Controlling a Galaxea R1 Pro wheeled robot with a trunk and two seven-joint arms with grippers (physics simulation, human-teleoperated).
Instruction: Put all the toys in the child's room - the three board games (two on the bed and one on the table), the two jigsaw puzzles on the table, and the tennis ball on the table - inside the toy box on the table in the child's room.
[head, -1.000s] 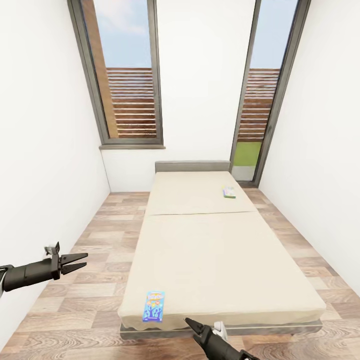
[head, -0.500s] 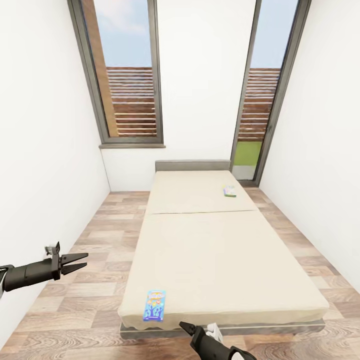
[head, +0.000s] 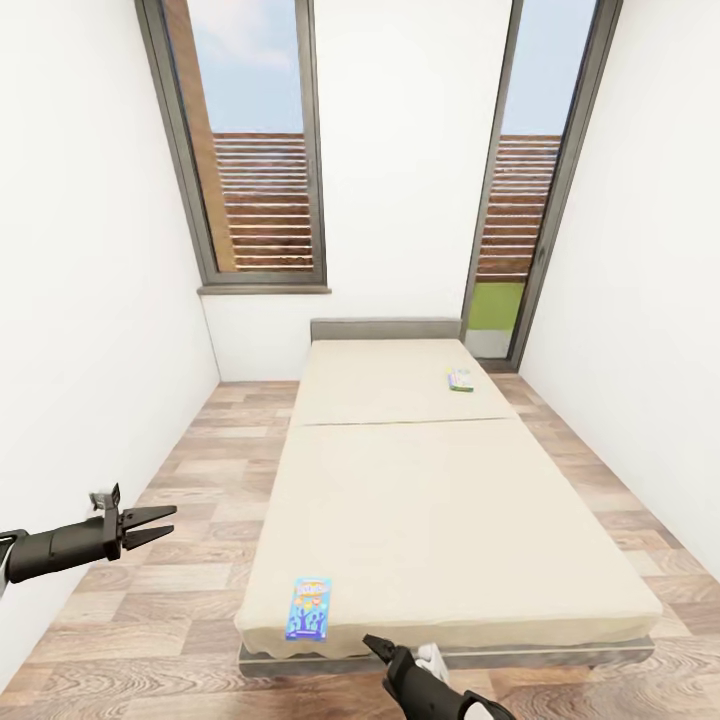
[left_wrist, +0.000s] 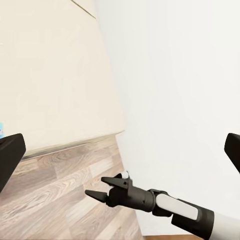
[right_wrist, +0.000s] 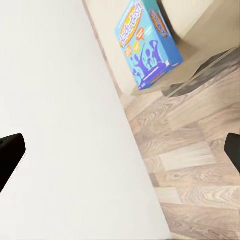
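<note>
So the robot was parked at the foot of the bed (head: 440, 500), looking down its length toward the grey headboard (head: 385, 331) and the two tall windows at the far wall. Plain beige mattress, wood-plank floor (head: 190, 470) on both sides, white walls close in on either side.

Two board games were lying on the bed. The blue board game (head: 308, 608) sat flat at the near left corner of the mattress, right by the near edge. In the right wrist view you could read it much better: blue cover with cartoon figures and yellow lettering (right_wrist: 147, 42), lying on the mattress close to the corner, with the bed's dark frame and the floor beyond it. The other board game (head: 460, 380) was way up at the far end on the right side, near the headboard, too small to make out more than a whitish cover with a green edge.

The left gripper (head: 160, 523) was out over the floor to the left of the bed, well apart from both boxes, jaws wide open and holding nothing. The right gripper (head: 370, 642) was low at the near edge of the bed, just right of the blue box and not touching it. From the left wrist view it (left_wrist: 99, 187) showed its two fingers wide open and empty.
</note>
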